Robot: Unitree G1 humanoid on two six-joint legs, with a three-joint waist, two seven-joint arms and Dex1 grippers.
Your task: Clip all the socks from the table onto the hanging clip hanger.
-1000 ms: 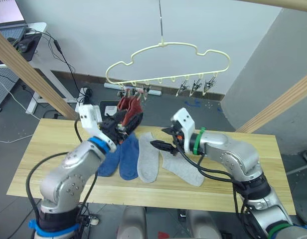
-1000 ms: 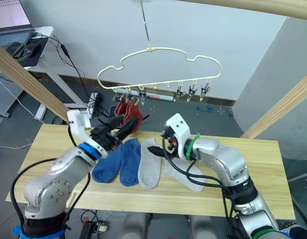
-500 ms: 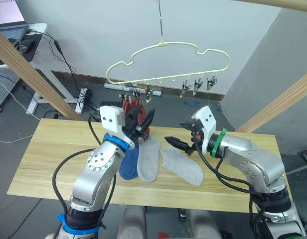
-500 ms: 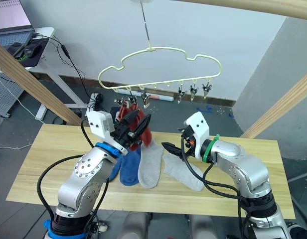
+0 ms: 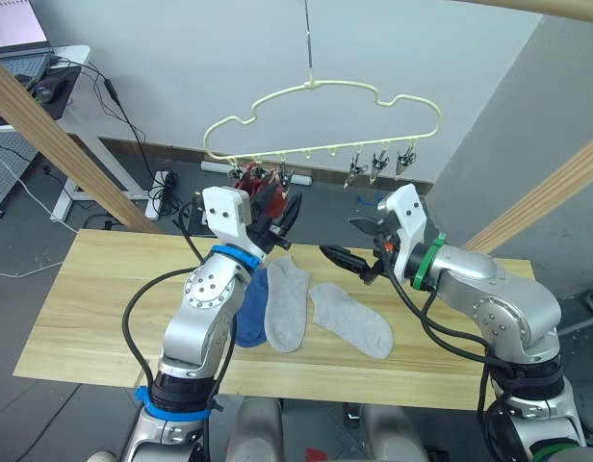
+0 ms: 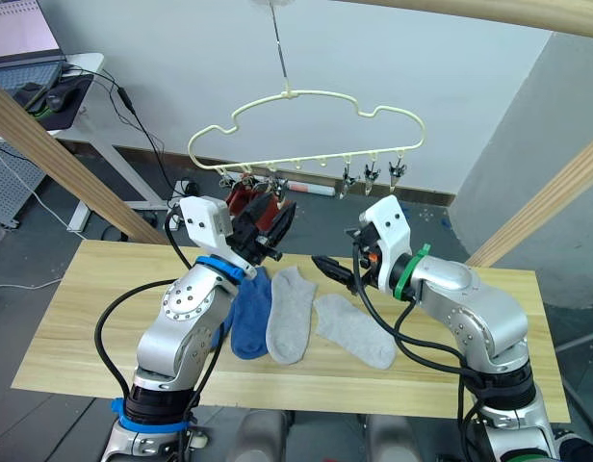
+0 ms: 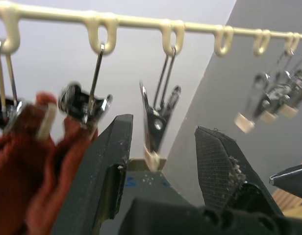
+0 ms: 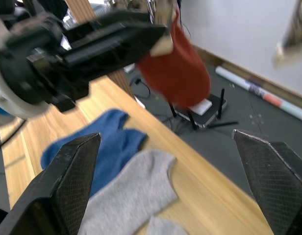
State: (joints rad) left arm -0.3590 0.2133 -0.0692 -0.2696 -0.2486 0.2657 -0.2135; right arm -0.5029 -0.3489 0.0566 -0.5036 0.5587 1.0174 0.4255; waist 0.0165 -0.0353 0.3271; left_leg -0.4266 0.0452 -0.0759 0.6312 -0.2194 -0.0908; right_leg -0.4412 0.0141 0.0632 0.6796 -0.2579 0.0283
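Observation:
The pale yellow clip hanger (image 5: 321,104) hangs above the table's (image 5: 94,308) far edge. Two rust red socks (image 5: 252,189) hang from its left clips. My left gripper (image 5: 285,214) is open and empty just below the hanger. A free metal clip (image 7: 156,119) dangles between its fingers (image 7: 109,166). On the table lie blue socks (image 5: 248,300) and two light grey socks (image 5: 286,300), (image 5: 350,320). My right gripper (image 5: 343,243) is open and empty, raised above the grey socks. Three more free clips (image 5: 381,165) hang on the hanger's right side.
Thick wooden poles (image 5: 56,144), (image 5: 542,197) of the frame slant at both sides of the table. A desk (image 5: 70,77) with cables stands at the back left. The table's right end (image 5: 489,337) is bare wood.
My left gripper has moved from beside the red socks to just under the hanger's clips. My right gripper has risen higher above the grey socks and moved right.

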